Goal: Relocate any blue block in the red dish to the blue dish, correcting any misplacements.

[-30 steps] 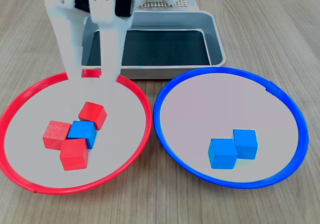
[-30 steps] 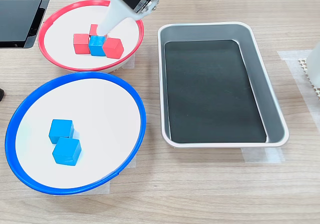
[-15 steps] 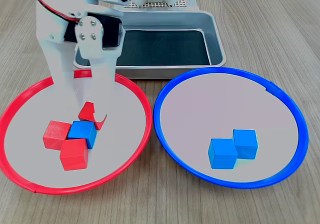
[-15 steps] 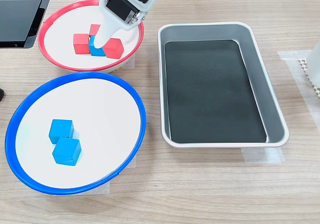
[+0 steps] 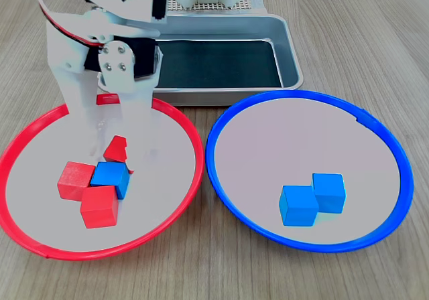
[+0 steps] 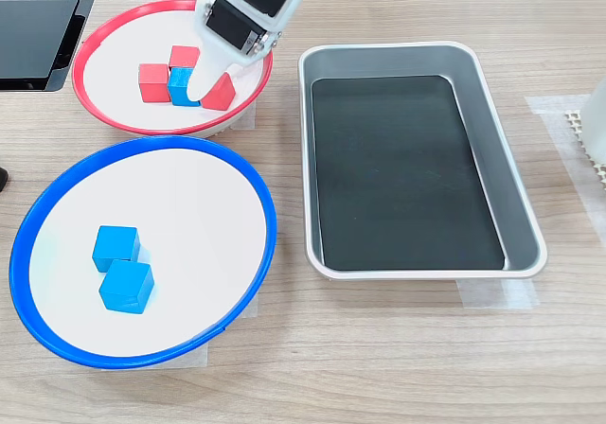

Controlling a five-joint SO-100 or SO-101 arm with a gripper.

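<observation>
**Spotter:** Fingers (image 5: 115,154) sit low inside the red dish (image 5: 175,116), over the cluster of cubes. From the first exterior view I cannot tell whether they are spread or pressed together; the white tips blend into the dish's pale inside.

**Lead:** Where's your target?

**Spotter:** The blue block (image 5: 110,178) sits in the middle of the cluster, with a red cube touching its left side (image 5: 74,179), one at its front (image 5: 99,205) and one behind (image 5: 117,149), half hidden by the fingers. In the second exterior view the tip comes down right beside the blue block (image 6: 180,85).

**Lead:** So you're boxed in.

**Spotter:** Yes. I'd say you want the fingers on the two faces with the least crowding, and a straight descent, so you don't shove a red cube along. Once it's pinched, lift clear of the rim before you swing to the blue dish (image 5: 221,122), where two blue cubes (image 5: 312,198) already lie.
</observation>
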